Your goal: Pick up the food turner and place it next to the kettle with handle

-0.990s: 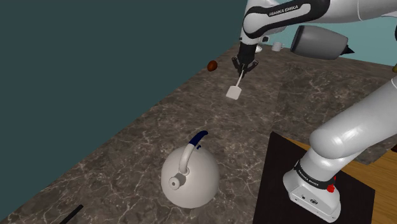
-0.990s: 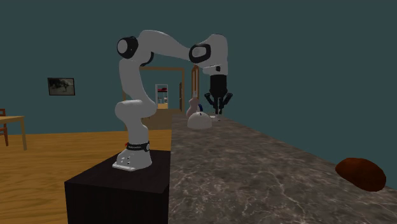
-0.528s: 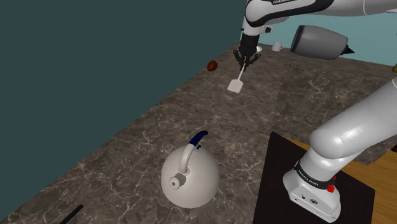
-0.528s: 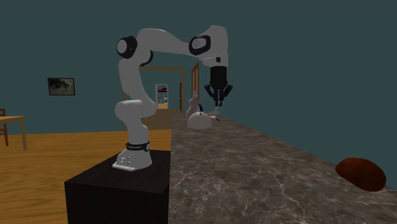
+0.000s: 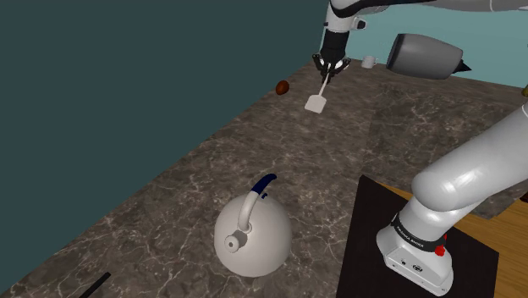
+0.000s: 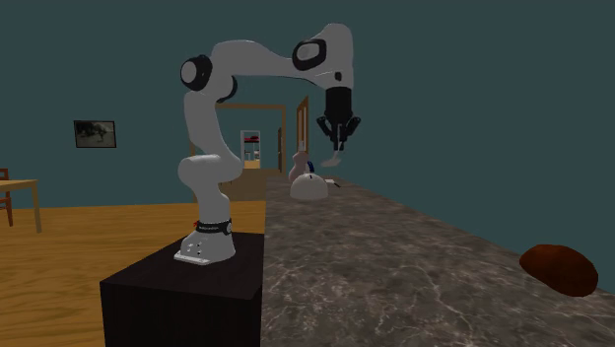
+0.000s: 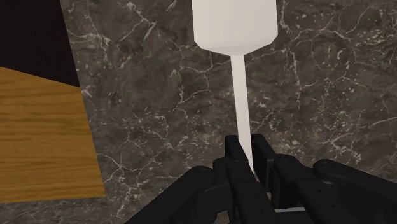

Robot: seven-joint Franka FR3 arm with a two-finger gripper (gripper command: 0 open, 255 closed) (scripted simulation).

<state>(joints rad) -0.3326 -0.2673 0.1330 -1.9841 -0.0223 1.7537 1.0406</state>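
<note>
Beside the dark veined marble counter (image 5: pixel 211 165), the white arm (image 5: pixel 474 169) rises from its black stand (image 5: pixel 372 254) at the shoulder view's lower right. It bends back over itself and reaches to the far end, where its wrist points straight down. In the second exterior view the arm (image 6: pixel 212 118) arches from the stand (image 6: pixel 177 296) up and over to the right, with the hand hanging vertical. The kettle (image 5: pixel 251 241), a white dome with an upright loop handle tipped in dark blue, sits on the near part of the counter, well apart from the turner (image 5: pixel 316 102). The turner is plain white: a thin straight handle widening into a flat, squarish blade with clipped corners (image 7: pixel 235 25). It hangs blade-down above the marble, leaning slightly to the shoulder view's left and touching only the gripper (image 5: pixel 328 68). The gripper's black fingers (image 7: pixel 234 153) are clenched on the handle's upper end, one on each side. Farther off lie a grey cylinder (image 5: pixel 423 55) on its side, a brown lump (image 5: pixel 282 86) near the teal wall (image 5: pixel 101 85), and a small white cup (image 5: pixel 368 61).
</note>
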